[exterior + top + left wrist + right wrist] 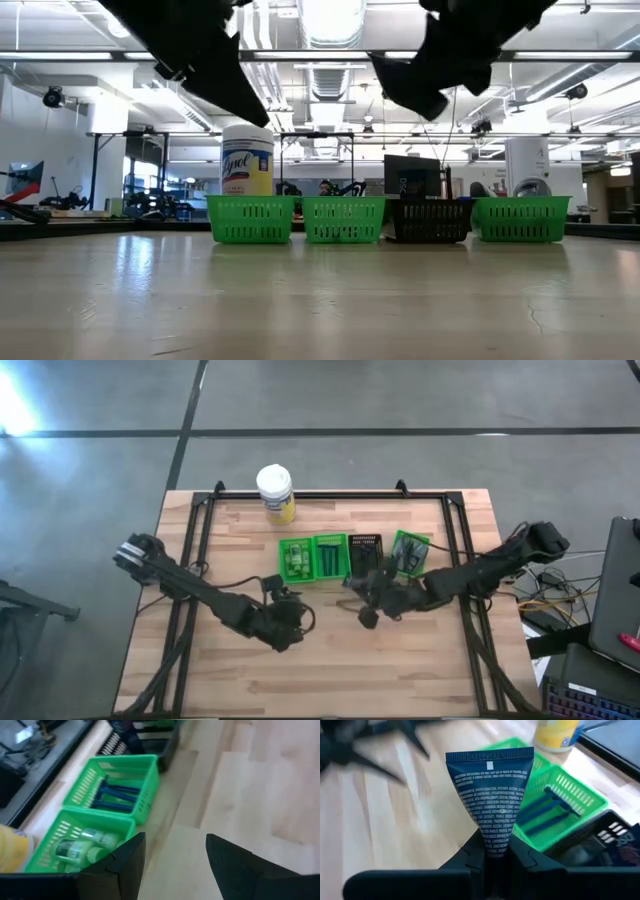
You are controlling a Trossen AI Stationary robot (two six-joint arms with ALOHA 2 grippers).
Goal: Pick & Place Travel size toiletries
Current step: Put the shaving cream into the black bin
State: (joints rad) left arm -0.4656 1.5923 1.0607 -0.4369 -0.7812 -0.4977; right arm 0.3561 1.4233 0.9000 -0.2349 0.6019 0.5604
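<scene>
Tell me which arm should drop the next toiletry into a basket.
Right. The right gripper is shut on a dark blue tube beside the black basket. The left gripper is open, holds nothing, and sits over bare table.

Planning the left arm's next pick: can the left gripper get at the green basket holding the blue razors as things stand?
Probably yes. The left gripper is open, empty and faces the razor basket across bare table; the basket's top is open. The right gripper, holding a dark tube, sits farther right.

Bright ceiling strip lights (330, 20) glare in the low view; the bench (320, 300) gleams beneath; the right wrist view's far background is motion-blurred.
</scene>
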